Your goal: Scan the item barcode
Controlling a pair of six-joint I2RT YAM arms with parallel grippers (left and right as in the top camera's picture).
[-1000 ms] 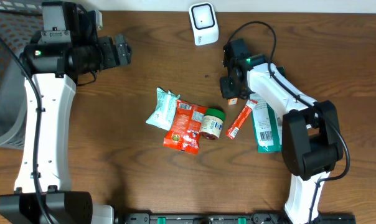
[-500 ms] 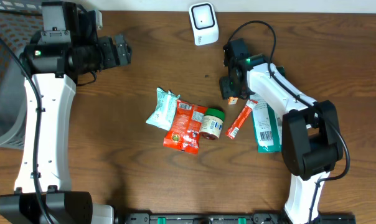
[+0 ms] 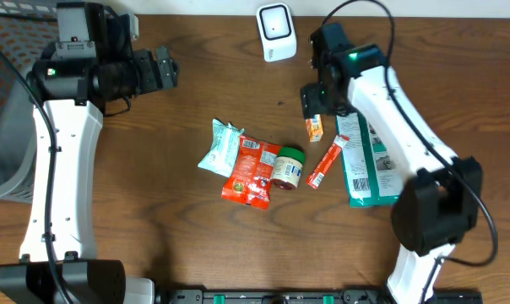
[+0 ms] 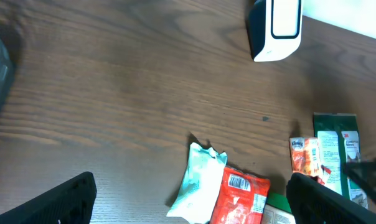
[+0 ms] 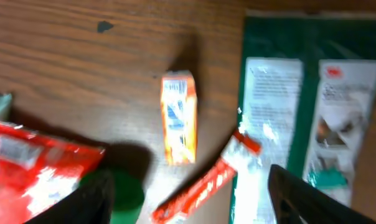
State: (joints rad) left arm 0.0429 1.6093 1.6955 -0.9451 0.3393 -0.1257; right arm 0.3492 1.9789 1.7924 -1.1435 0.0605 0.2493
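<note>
Fingers (image 5: pixel 303 196) of right arm (image 3: pixel 382 93) spread (empty) near orange packet (image 5: pixel 178 118).

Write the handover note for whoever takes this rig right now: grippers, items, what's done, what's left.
Left gripper: open, empty, far left, away from the items.
Right gripper: open, empty, above the small orange box, which lies on the table.
Scanner: at the table's far edge.
Mid-table: mint packet, red pouch, green-lidded jar, red stick pack, green flat package.
Done: no scan evident; nothing is held.
Left: grasp an item, present its barcode to the scanner.
</note>
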